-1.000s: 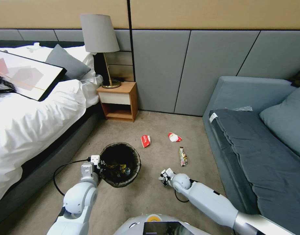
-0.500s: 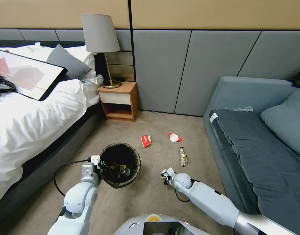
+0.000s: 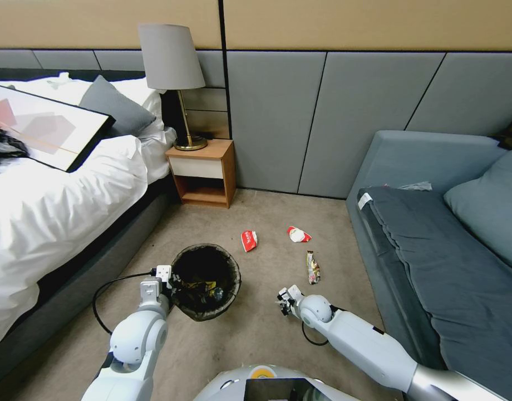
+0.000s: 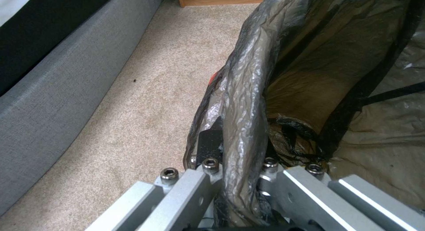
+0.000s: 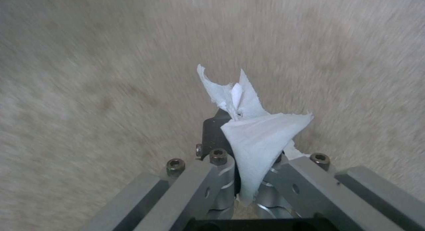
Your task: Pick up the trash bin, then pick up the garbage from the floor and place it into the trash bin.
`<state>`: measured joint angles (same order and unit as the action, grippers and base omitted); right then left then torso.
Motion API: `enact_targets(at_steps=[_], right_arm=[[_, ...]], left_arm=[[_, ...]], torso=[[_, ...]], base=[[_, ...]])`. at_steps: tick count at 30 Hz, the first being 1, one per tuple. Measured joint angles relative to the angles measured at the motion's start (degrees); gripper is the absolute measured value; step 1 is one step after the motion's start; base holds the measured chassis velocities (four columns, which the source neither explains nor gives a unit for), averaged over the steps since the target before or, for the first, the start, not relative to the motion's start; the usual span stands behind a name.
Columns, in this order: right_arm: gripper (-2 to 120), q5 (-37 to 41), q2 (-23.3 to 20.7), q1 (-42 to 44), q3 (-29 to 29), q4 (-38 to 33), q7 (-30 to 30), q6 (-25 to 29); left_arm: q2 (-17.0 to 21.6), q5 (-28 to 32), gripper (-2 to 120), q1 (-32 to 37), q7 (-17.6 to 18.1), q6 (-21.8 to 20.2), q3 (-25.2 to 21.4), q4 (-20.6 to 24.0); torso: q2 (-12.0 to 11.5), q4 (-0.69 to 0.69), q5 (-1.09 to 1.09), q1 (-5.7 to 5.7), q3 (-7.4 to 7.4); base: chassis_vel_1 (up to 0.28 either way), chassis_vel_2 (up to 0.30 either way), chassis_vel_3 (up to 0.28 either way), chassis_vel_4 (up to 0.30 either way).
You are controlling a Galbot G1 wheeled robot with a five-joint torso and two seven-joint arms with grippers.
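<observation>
Between bed and sofa, I had the left gripper (image 4: pixel 239 178) clamped on the trash bin's (image 3: pixel 206 281) lined rim, wrappers already inside. My right gripper (image 5: pixel 245 164) pinched a crumpled white paper (image 5: pixel 252 134) low over the carpet beside the bin — not yet dropped in. Three packets (image 3: pixel 249 240) remained on the floor.

The left pincer (image 3: pixel 168 281) grips the near-left rim of the trash bin (image 3: pixel 205 281). To its right, the right pincer (image 3: pixel 282 301) pinches a paper scrap (image 5: pixel 248 134). Beyond that pincer, three wrappers (image 3: pixel 313 267) lie on the floor between bed (image 3: pixel 55 206) and sofa (image 3: pixel 434 245).
</observation>
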<state>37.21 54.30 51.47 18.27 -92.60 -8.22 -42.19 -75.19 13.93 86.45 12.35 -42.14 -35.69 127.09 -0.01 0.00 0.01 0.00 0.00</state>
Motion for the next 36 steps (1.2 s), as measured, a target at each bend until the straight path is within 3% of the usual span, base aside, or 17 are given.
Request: enact_targets(at_steps=[4, 16, 20, 22, 29, 36], right_arm=[[0, 6.9, -3.1, 1.6, -6.0, -11.0, -3.0, 0.0], [0, 21.6, -9.1, 1.1, -15.8, -30.6, -9.9, 0.0], [0, 26.9, -10.1, -2.6, -17.7, -36.2, -11.5, 0.0], [0, 33.4, -10.4, -7.1, -17.9, -39.0, -13.3, 0.1], [0, 49.0, -7.5, -18.7, -15.8, -41.5, -16.7, 0.1], [0, 57.3, -4.2, -24.1, -12.0, -41.3, -18.7, 0.1]], left_arm=[[-0.1, 1.3, 0, 0.1, -0.1, 0.0, 0.4, 1.2], [-0.2, 1.1, 0, 0.3, -0.4, 0.0, 1.0, 2.1], [-0.3, 0.6, 0, 0.2, -0.5, 0.0, 1.3, 1.9], [-0.3, 0.4, 0, 0.2, -0.6, 0.0, 1.4, 1.7], [-0.9, -0.1, 0, 0.0, -0.6, 0.0, 1.5, 0.8], [-1.3, -0.5, 0, 0.0, -0.7, 0.0, 1.6, 0.4]], torso=[[0.0, 0.00, -0.01, 0.00, -0.01], [0.0, -0.01, -0.01, 0.00, -0.01], [0.0, 0.00, -0.01, 0.00, -0.01], [0.0, 0.00, -0.01, 0.00, -0.01], [0.0, 0.01, -0.02, 0.00, 0.00], [0.0, 0.00, -0.02, 0.00, 0.00]], base=[[0.000, 0.000, 0.000, 0.000], [0.000, 0.000, 0.000, 0.000], [0.000, 0.000, 0.000, 0.000], [0.000, 0.000, 0.000, 0.000], [0.000, 0.000, 0.000, 0.000], [0.000, 0.000, 0.000, 0.000]])
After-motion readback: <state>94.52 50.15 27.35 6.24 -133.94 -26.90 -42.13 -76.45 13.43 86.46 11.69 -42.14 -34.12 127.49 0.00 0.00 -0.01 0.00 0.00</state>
